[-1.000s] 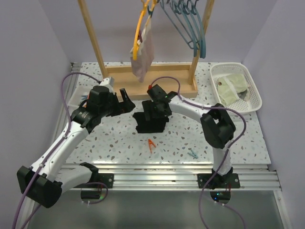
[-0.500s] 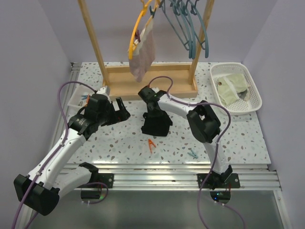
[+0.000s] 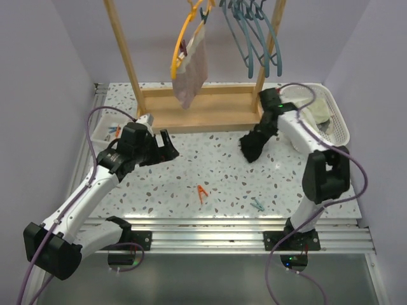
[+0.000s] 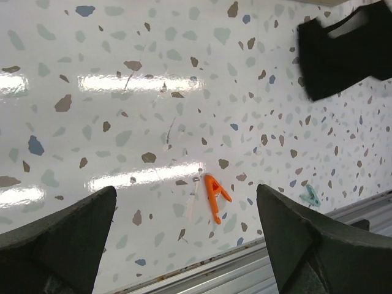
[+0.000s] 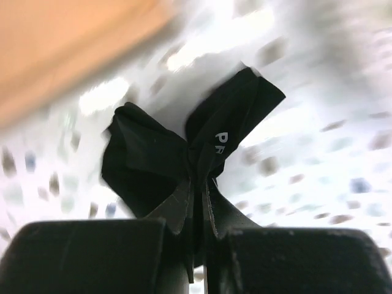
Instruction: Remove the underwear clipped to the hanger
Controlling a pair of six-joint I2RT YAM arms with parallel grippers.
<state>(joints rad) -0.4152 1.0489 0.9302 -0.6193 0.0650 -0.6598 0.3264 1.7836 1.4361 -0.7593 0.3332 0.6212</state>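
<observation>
My right gripper (image 3: 261, 135) is shut on the black underwear (image 3: 253, 147), which hangs bunched from it just above the table, right of centre. The right wrist view shows the black cloth (image 5: 160, 160) pinched between the closed jaws of that gripper (image 5: 199, 205). The pink-mauve underwear (image 3: 192, 71) hangs clipped to the yellow hanger (image 3: 177, 46) on the wooden rack (image 3: 200, 114). At the left of the table my left gripper (image 3: 168, 150) stands open and empty. Its wrist view has the black underwear (image 4: 343, 52) at the top right, far from the left gripper (image 4: 187, 245).
A white basket (image 3: 341, 129) with pale green cloth sits at the back right. Blue-grey hangers (image 3: 254, 32) hang on the rack. An orange clip (image 3: 201, 192) and a teal clip (image 3: 257, 204) lie near the front edge. A small tray with clips (image 3: 111, 132) sits far left.
My right gripper closed on the black underwear at the table's centre and carried it right, toward the basket. The left arm shifted slightly and stayed open.
</observation>
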